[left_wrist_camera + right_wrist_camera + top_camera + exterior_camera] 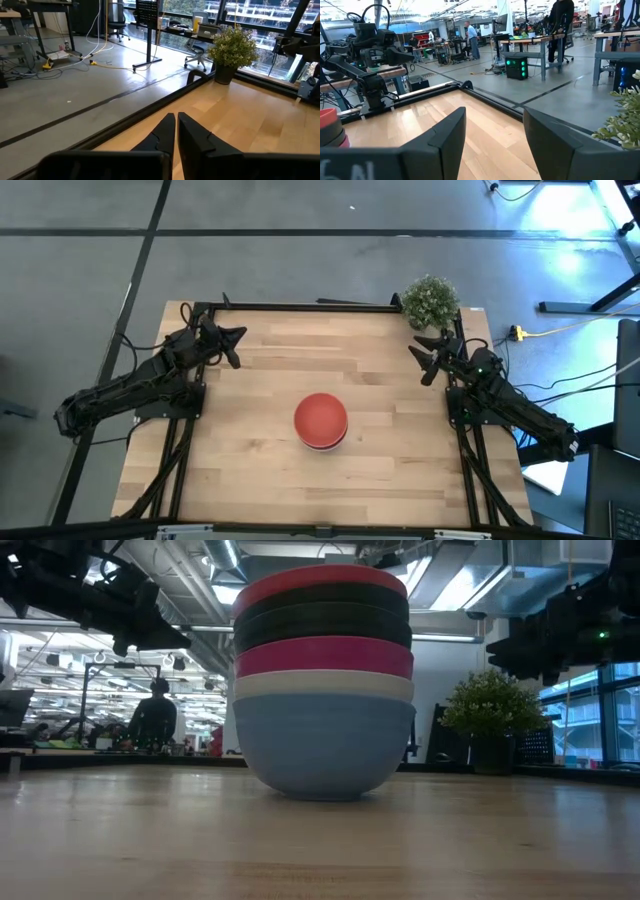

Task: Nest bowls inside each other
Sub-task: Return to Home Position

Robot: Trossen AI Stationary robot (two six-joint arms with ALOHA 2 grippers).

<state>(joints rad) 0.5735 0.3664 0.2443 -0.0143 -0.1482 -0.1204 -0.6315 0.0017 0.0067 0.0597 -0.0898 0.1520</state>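
Seen from above, the red bowl [320,418] hides all that is nested beneath it, save a thin sliver at its lower edge. In the low view, the two black bowls [322,625], the pink bowl [323,658] and the white bowl [322,686] show only as rim bands, their bodies sunk inside the blue bowl [322,745]. The right wrist view's edges crop the red bowl and the potted plant [625,125], and a person [153,720] in the room behind is plain to see.

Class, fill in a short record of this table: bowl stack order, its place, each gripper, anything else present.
Stack, bottom to top: blue bowl, white bowl, pink bowl, lower black bowl, upper black bowl, red bowl
Stack place: middle of the table
Left gripper: left side of table, shut, empty
Right gripper: right side of table, open, empty
Other: potted plant, far right corner
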